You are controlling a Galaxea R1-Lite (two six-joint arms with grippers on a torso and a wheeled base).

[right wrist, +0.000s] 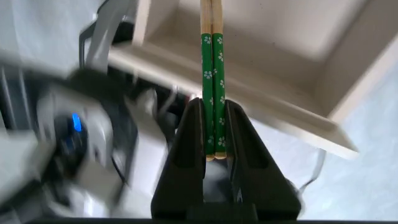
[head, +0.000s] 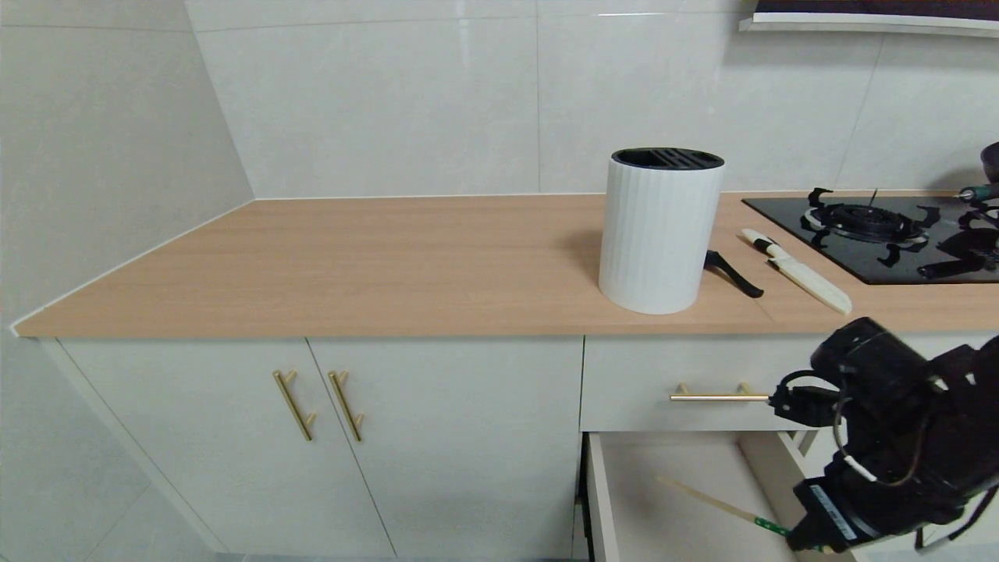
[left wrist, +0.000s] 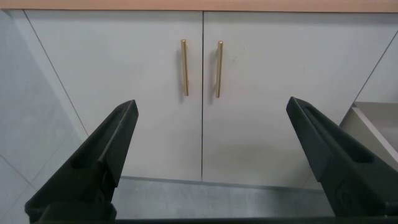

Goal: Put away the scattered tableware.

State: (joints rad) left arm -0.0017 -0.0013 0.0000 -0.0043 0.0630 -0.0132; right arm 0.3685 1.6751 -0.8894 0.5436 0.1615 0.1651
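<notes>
Right gripper (right wrist: 212, 112) pinches two pale wooden chopsticks (right wrist: 211, 56) with green flower-printed ends, angled into the open white drawer (head: 599, 499); left gripper (left wrist: 211, 118) gapes wide, empty.

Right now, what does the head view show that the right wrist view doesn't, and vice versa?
Head, not wrist: white knife block, knife and a black handle on the countertop, gas hob, closed cabinet doors.
Wrist, not head: white flower print on the green ends of the chopsticks, two sticks side by side.
Both: right gripper shut on the chopsticks, which point into the open drawer.
</notes>
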